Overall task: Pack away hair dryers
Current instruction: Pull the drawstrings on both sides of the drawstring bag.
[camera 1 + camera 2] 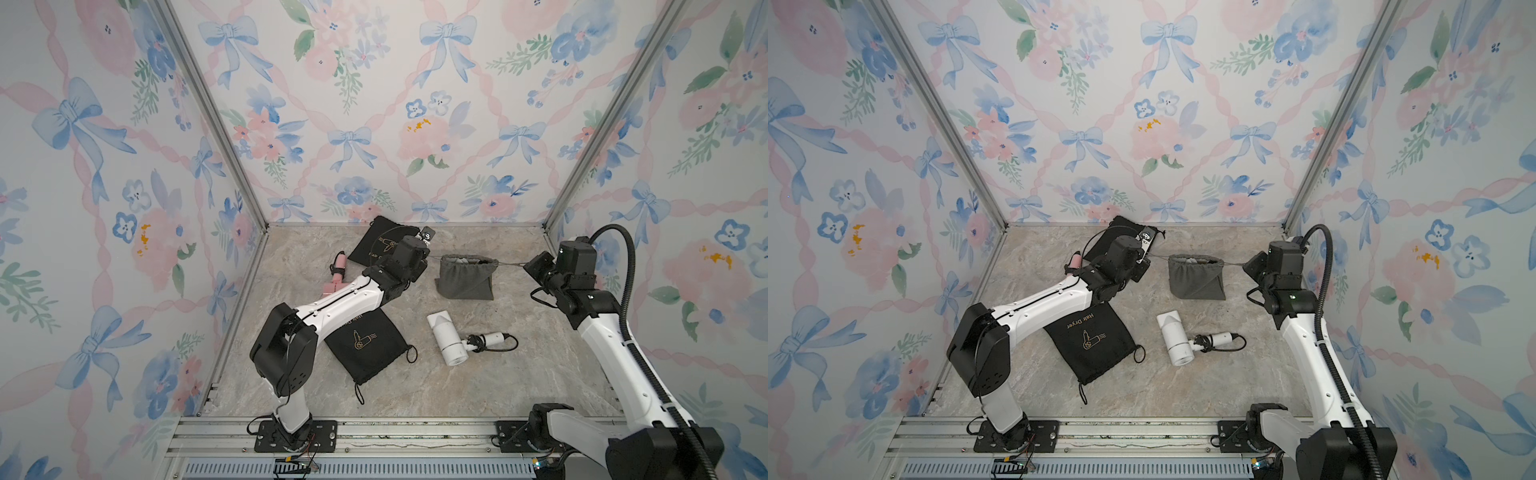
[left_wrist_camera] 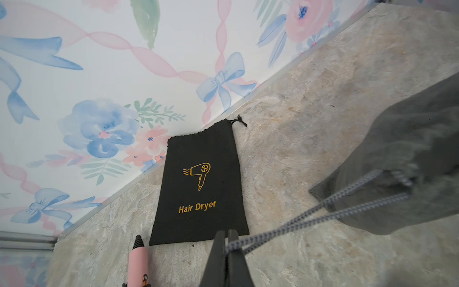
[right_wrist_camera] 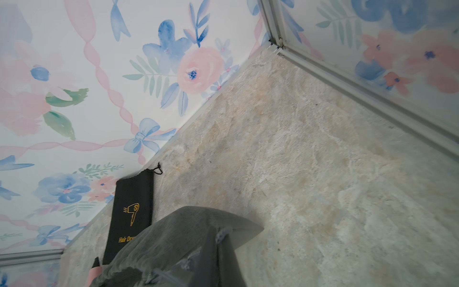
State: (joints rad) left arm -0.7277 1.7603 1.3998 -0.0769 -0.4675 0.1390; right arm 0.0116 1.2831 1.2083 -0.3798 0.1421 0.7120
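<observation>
Two hair dryers in plain sight: one white, one pink.

The white dryer (image 1: 446, 338) lies flat on the table (image 1: 519, 386), right of centre, in the nearer half. Its barrel's long axis runs roughly back to front on a slight slant, nozzle toward the back wall and grille end toward the front rail. The slim handle (image 1: 492, 338) sticks out sideways toward the right arm's side, with the black cord bundled at it.

The pink dryer (image 1: 340, 262) lies in the far-left part of the table, its near end hidden under the left forearm. Its long axis also runs back to front, slim end toward the back wall, with black cord wrapped round the middle.

Something pale shows in the mouth of the grey pouch (image 1: 463, 280); I cannot tell what it is.

Pouches, three in all:
- One grey pouch, bulging, mouth up, strung between the two grippers. Its base is down at the table; whether it touches I cannot tell.
- Two black pouches, both flat with a gold dryer print. The back black pouch (image 2: 198, 188) lies by the rear wall, just beside the pink dryer. The front black pouch (image 1: 365, 347) lies partly under the left arm, left of the white dryer.

Left gripper (image 2: 226, 238): fingers pressed together, pinching the drawstring (image 2: 310, 218), which runs taut to the pouch.

Right gripper (image 1: 527, 266): closed on the drawstring coming out of the pouch's opposite side, also taut.
</observation>
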